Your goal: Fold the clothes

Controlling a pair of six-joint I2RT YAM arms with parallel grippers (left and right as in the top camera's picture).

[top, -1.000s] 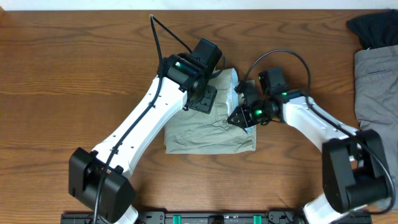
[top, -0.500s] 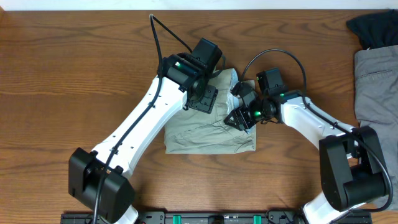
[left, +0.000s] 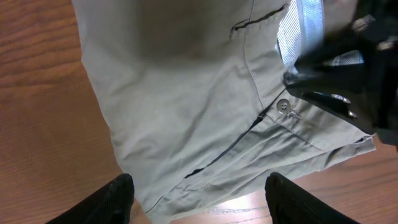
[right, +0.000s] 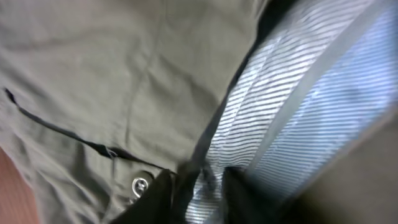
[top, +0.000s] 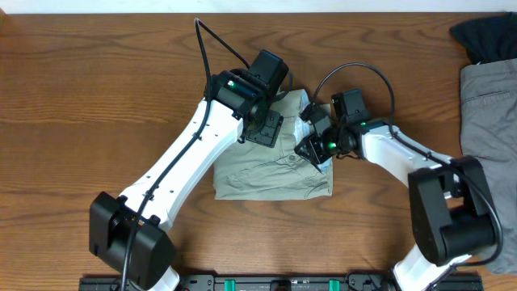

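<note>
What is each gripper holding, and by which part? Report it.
The right gripper pinches the shorts by their striped inner lining. The left gripper is open, holding nothing.

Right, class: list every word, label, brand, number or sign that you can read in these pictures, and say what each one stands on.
None: no view shows any readable text.
The shorts show no label or brand.
Their button is too small and blurred to tell whether it bears any mark.
The lining carries only stripes.
</note>
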